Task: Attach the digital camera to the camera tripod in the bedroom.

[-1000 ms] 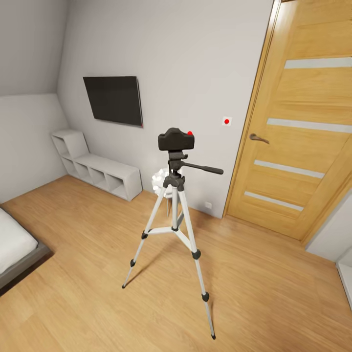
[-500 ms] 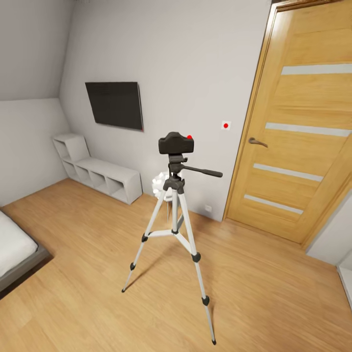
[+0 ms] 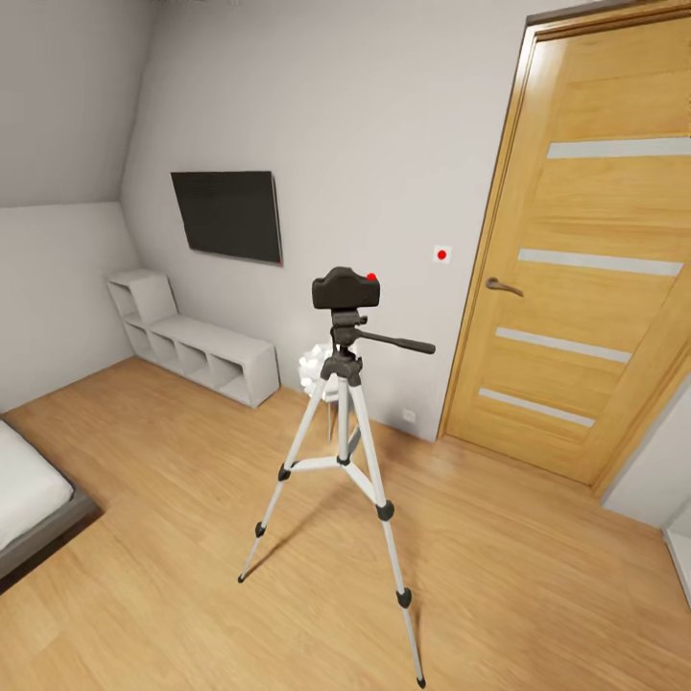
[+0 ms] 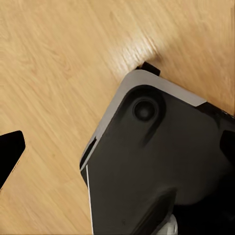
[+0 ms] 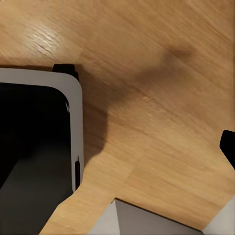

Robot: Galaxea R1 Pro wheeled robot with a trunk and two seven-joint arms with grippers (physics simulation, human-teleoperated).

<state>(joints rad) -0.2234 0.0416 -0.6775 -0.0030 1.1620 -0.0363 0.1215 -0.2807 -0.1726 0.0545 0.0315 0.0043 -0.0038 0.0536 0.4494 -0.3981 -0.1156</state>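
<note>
Where the wrist cameras look straight down, both record light wood floor and the robot's own black, grey-edged base; the left wrist view catches a dark fingertip at each side edge, so the left fingers appear to stand apart with nothing between them, while the right wrist view gives one dark tip at its edge, and whether the right fingers are apart or together cannot be told. In the head view, a bed with a white mattress on a dark grey frame sits at the left edge. The camera tripod stands upright in mid-floor on three spread silver legs with black joints and feet, one leg reaching toward the robot and one to the left; the third is partly hidden behind the column. The digital camera sits level on top of the tripod's black head, in contact with it, red dot at its upper right corner, and the long black pan handle juts out to the right just below. Behind the tripod, close to the far wall, a small white object is partly masked by the legs and not identifiable. White cube shelves run low along that pale grey wall, with a dark flat screen mounted above them. Right of these, a small white wall plate with a red dot sits beside the oak door, which is closed, with pale horizontal stripes and a lever handle.
</note>
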